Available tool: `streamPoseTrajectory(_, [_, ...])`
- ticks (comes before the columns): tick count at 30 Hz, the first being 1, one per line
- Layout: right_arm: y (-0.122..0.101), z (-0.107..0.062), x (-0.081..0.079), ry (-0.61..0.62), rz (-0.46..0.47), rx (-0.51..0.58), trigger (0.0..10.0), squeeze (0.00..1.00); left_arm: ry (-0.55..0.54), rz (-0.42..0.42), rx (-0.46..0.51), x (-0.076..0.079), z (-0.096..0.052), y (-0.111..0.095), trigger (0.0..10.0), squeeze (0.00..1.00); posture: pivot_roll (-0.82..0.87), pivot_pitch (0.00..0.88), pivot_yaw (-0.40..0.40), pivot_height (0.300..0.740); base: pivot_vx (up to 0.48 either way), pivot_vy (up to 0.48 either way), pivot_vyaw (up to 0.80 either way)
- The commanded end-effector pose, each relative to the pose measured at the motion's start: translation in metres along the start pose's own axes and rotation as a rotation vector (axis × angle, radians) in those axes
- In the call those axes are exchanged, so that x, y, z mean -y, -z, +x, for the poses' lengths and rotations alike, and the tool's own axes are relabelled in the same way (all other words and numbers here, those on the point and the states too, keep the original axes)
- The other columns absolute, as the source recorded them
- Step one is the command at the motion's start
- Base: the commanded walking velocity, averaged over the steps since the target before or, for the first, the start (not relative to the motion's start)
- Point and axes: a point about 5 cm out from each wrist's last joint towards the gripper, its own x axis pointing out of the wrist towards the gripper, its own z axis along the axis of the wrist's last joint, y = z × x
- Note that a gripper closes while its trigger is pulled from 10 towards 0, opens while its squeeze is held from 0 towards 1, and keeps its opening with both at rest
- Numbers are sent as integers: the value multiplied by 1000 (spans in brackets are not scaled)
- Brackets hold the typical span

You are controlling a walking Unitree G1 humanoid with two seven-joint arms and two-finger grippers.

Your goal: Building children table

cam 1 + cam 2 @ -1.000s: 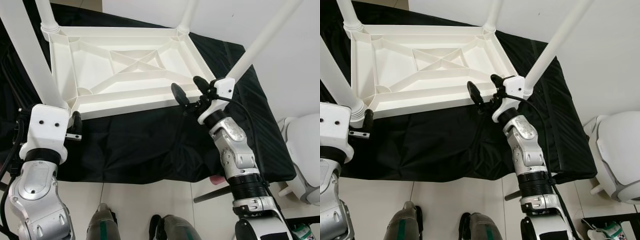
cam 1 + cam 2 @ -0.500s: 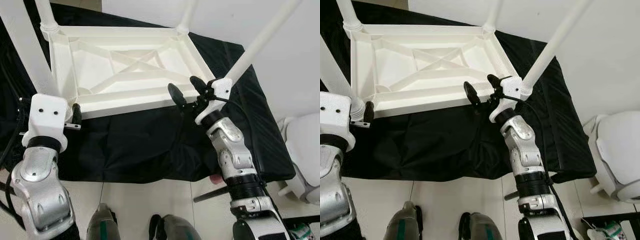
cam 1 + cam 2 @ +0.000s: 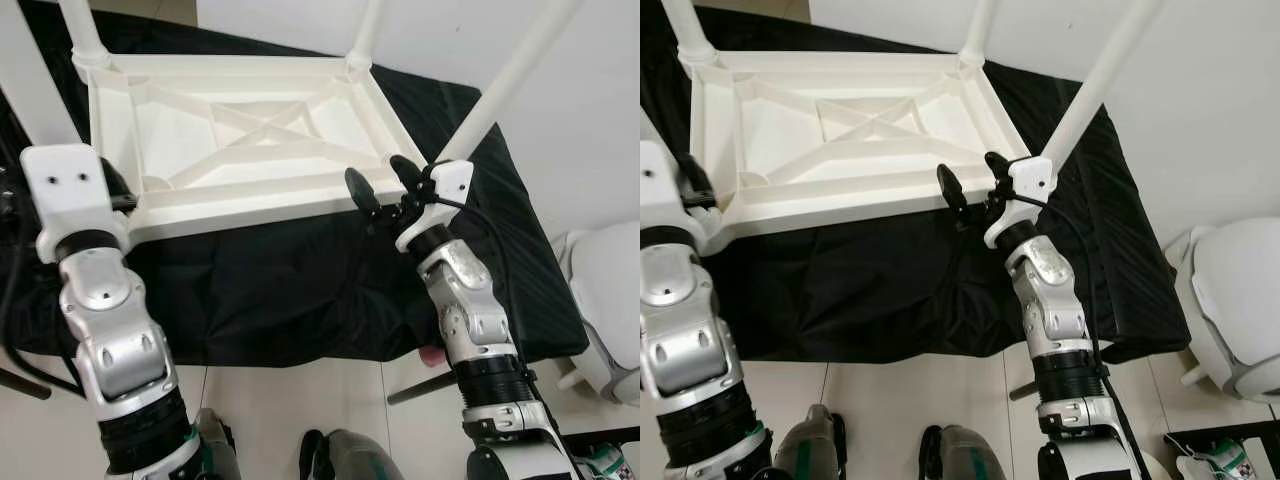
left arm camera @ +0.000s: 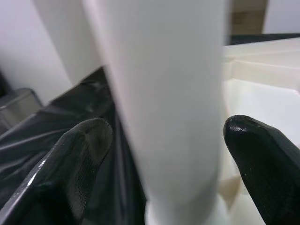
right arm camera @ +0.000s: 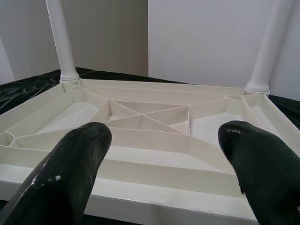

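Upturned white ribbed plastic children's table (image 3: pixel 250 130) lies on black cloth (image 3: pixel 300 280), legs up; likely light, stiff, slick. Left gripper (image 4: pixel 159 154) straddles the near-left white tubular leg (image 4: pixel 164 93), spread; right gripper (image 3: pixel 380 185) spread near the front rim, best gripped there

White ribbed plastic upturned table (image 3: pixel 250 130) with plain white round legs (image 3: pixel 505 85), glossy black cloth (image 3: pixel 300 280) beneath, pale cream tiled floor (image 3: pixel 290 400), silver jointed arms with white wrist housings, matte black gripper fingers (image 5: pixel 70 173), white wall (image 3: pixel 590 90).
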Motion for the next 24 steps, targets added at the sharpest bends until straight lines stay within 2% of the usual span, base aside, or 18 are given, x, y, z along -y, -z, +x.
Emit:
streamPoseTrajectory(1, [-1, -5, 3, 18, -14, 1, 10000, 0, 88, -71, -34, 20, -7, 4, 10000, 0, 27, 74, -121, 740, 0, 0, 0])
streamPoseTrajectory(2, [-1, -5, 4, 22, -15, 2, 10000, 0, 134, -84, -38, 27, -9, 4, 10000, 0, 27, 74, -121, 740, 0, 0, 0])
streamPoseTrajectory(3, [-1, -5, 4, 22, -15, 2, 10000, 0, 134, -84, -38, 27, -9, 4, 10000, 0, 27, 74, -121, 740, 0, 0, 0])
streamPoseTrajectory(5, [-2, -6, 6, 31, -20, 4, 10000, 0, 233, -105, -46, 40, -15, 5, 10000, 0, 21, 79, -114, 740, 0, 0, 0])
streamPoseTrajectory(9, [-2, -6, 6, 36, -22, 6, 10000, 0, 272, -124, -54, 46, -17, 5, 10000, 0, 19, 79, -111, 740, 0, 0, 0])
streamPoseTrajectory(10, [-3, -6, 7, 40, -23, 8, 10000, 0, 310, -132, -51, 53, -19, 4, 10000, 0, 19, 79, -108, 740, 0, 0, 0])
streamPoseTrajectory(13, [-3, -6, 7, 44, -23, 11, 10000, 0, 343, -142, -55, 59, -21, 4, 10000, 0, 17, 78, -103, 740, 0, 0, 0])
streamPoseTrajectory(14, [-4, -5, 7, 47, -23, 14, 10000, 0, 367, -152, -50, 67, -23, 3, 10000, 0, 15, 78, -100, 740, 0, 0, 0])
streamPoseTrajectory(16, [-4, -5, 7, 47, -23, 14, 10000, 0, 367, -152, -50, 67, -23, 3, 10000, 0, 15, 78, -100, 740, 0, 0, 0])
streamPoseTrajectory(17, [-4, -5, 7, 50, -23, 16, 10000, 0, 391, -155, -49, 75, -24, 2, 10000, 0, 13, 77, -97, 740, 0, 0, 0])
streamPoseTrajectory(18, [-4, -5, 7, 50, -23, 16, 10000, 0, 391, -155, -49, 75, -24, 2, 10000, 0, 13, 77, -97, 740, 0, 0, 0])
streamPoseTrajectory(19, [-5, -6, 7, 53, -25, 19, 10000, 0, 438, -150, -48, 84, -26, 3, 10000, 0, 7, 79, -89, 740, 0, 0, 0])
streamPoseTrajectory(20, [-5, -6, 7, 53, -25, 19, 10000, 0, 438, -150, -48, 84, -26, 3, 10000, 0, 7, 79, -89, 740, 0, 0, 0])
streamPoseTrajectory(22, [-6, -6, 9, 60, -30, 23, 10000, 0, 543, -145, -34, 98, -31, 2, 10000, 0, 3, 79, -80, 740, 0, 0, 0])
streamPoseTrajectory(24, [-6, -6, 10, 62, -33, 24, 10000, 0, 575, -142, -28, 102, -32, 2, 10000, 0, 3, 79, -80, 740, 0, 0, 0])
